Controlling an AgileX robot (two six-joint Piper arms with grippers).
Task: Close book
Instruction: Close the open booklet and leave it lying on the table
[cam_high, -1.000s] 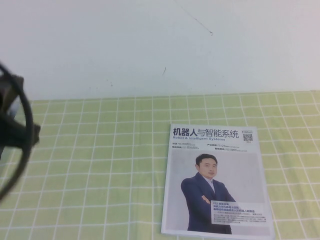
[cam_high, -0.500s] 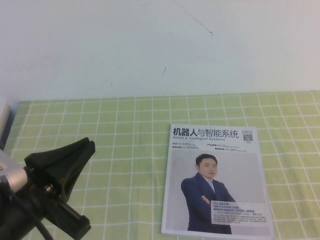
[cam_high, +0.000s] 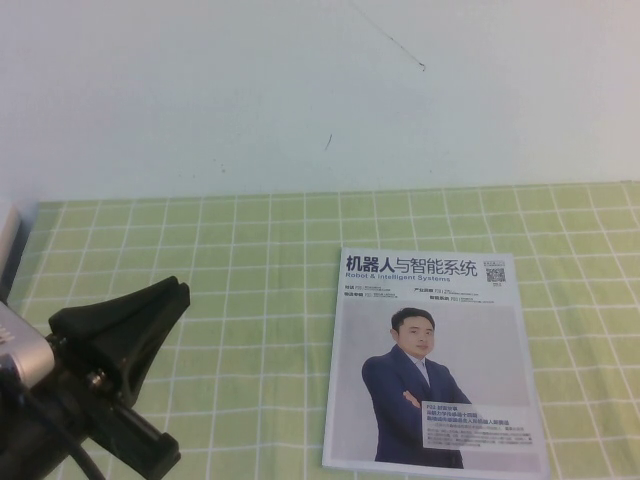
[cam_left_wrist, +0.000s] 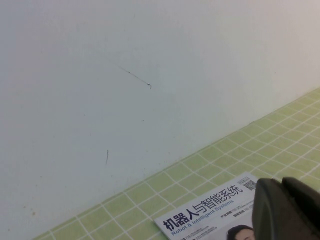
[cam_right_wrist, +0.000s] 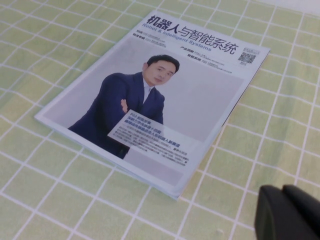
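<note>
Clerk: As the list begins with the task's item, what is entry one?

Checker: One book (cam_high: 432, 365). It is closed, front cover up, and lies flat on the cloth (cam_high: 230, 260), in the near right part of the high view.

Clerk: Cover particulars?

Checker: A man (cam_high: 412, 385) in a dark suit with his arms crossed. A black title (cam_high: 410, 266) runs across the top, with "Robot & Intelligent Systems" beneath it. There is a QR code (cam_high: 495, 274) at the top corner and a white text box (cam_high: 468, 424) over the lower part of the portrait.

Clerk: Entry two?

Checker: One left gripper (cam_high: 165, 375), black, at the near left corner of the high view. It is over the cloth and well apart from the book. Its fingers are closed together with nothing between them.

Clerk: Entry three?

Checker: One right gripper (cam_right_wrist: 286, 211). Only a black edge shows in its own wrist view, over the cloth beside the book and not touching it. Whether it is released or clenched cannot be told.

Clerk: Surroundings?

Checker: The cloth is green with a white grid and runs back to the wall (cam_high: 300, 90). The wall is white with a few thin dark marks.
</note>
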